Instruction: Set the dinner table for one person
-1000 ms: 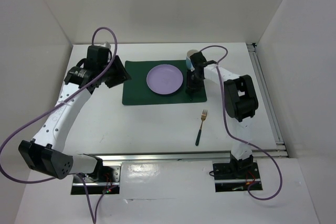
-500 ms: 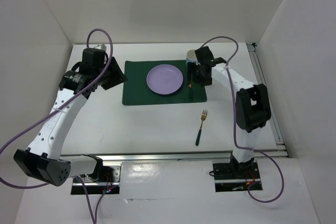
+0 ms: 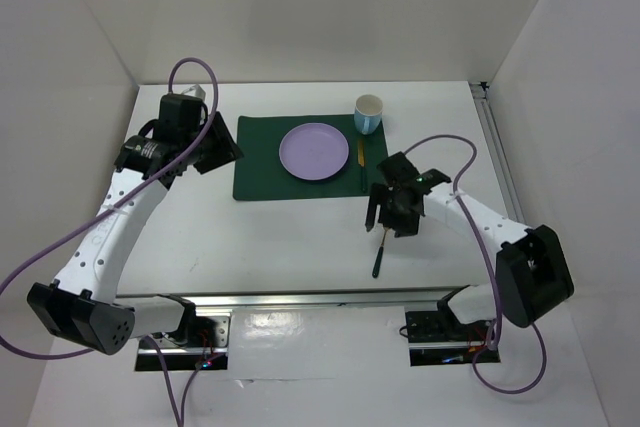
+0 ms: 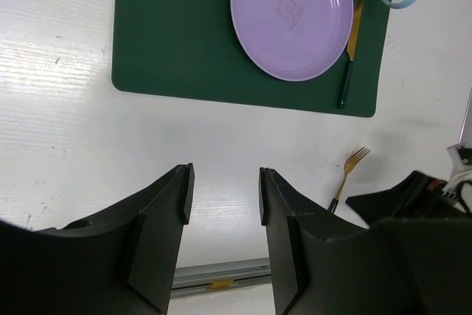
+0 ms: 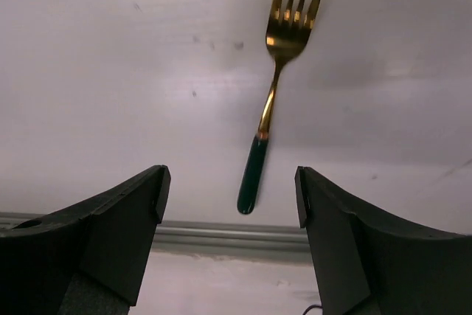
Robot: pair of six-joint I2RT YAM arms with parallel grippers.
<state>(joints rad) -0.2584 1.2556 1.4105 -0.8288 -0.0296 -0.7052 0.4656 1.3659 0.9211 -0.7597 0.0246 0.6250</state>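
The large, flat, plain white rectangular dinner table (image 3: 300, 237) is filling the workspace ahead of both arm bases, bearing a dark green cloth placemat (image 3: 258, 169) with a round lilac plate (image 3: 314, 151). The right gripper (image 5: 230, 178) is hovering, jaws wide apart, over a gold, green-handled metal fork (image 5: 289, 35); the left gripper (image 4: 225, 178) is hanging with jaws parted, empty.
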